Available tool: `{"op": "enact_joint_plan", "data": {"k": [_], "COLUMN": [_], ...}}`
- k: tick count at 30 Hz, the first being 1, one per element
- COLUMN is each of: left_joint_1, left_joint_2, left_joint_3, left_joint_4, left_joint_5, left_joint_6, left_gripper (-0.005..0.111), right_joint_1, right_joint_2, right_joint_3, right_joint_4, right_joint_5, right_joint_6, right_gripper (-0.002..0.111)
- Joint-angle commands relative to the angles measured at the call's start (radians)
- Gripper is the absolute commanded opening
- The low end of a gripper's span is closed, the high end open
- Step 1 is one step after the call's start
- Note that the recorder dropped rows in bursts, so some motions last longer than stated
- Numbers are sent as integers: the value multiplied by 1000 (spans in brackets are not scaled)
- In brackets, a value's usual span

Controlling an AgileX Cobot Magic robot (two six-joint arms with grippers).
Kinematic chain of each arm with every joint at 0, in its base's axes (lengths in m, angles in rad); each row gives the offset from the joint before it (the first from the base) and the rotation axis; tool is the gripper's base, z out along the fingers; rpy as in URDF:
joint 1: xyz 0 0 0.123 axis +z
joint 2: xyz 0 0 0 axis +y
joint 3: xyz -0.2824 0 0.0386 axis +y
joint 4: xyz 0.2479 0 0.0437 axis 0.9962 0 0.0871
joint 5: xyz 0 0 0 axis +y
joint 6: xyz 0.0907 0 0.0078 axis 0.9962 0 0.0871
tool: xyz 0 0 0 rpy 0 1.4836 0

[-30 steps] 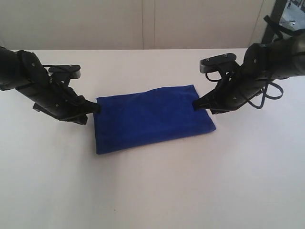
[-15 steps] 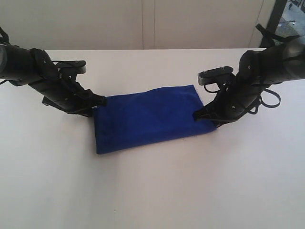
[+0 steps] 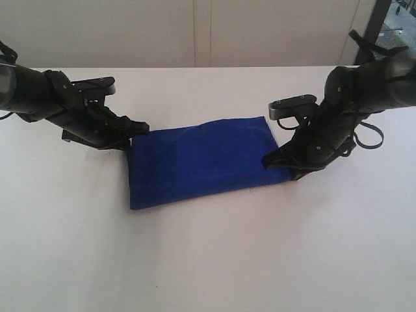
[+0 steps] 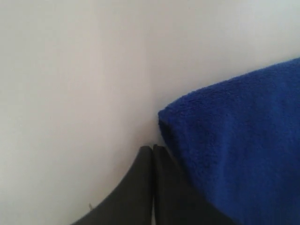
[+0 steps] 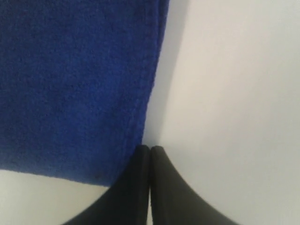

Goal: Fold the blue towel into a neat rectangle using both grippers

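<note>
The blue towel [image 3: 203, 162] lies flat, folded; a slightly skewed rectangle

The table [image 3: 208, 260] under me was a plain white top, matte and smooth, filling the frame from the bottom edge up to its far edge near the top. Behind that edge stood a pale cream wall [image 3: 97, 32] of flat panels, with a narrow vertical strip [image 3: 202, 32] between two seams just left of centre. In the upper right corner a dark slanted post [image 3: 375, 23] edged a sliver of window [image 3: 398, 16], bright with daylight. The light I worked in was soft and even, leaving only faint grey shadows on the white.
</note>
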Motion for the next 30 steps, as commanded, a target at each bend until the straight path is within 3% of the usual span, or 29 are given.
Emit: {"op": "enact_joint_plan", "data": {"k": [1,6,13,30], "left_joint_1": [2,2,2,2], "left_joint_2": [19,24,85,92], "left_joint_3": [5,-4,-121,-155], "left_joint_4": [-34,-36,-36,-34], "left_joint_5": [-11,-58,1,8], "left_joint_6": [-4,-4,-4,0], "left_gripper": [0,0,0,0], "right_joint_1": [15,15,37,55], "right_joint_2": [-2,-2,-2,-2], "right_joint_3": [0,0,0,0], "right_joint_4": [9,12,29,49], "right_joint_5": [32,55,76,96], "right_joint_6": [-13,-46,-125,-125], "right_gripper": [0,0,0,0]}}
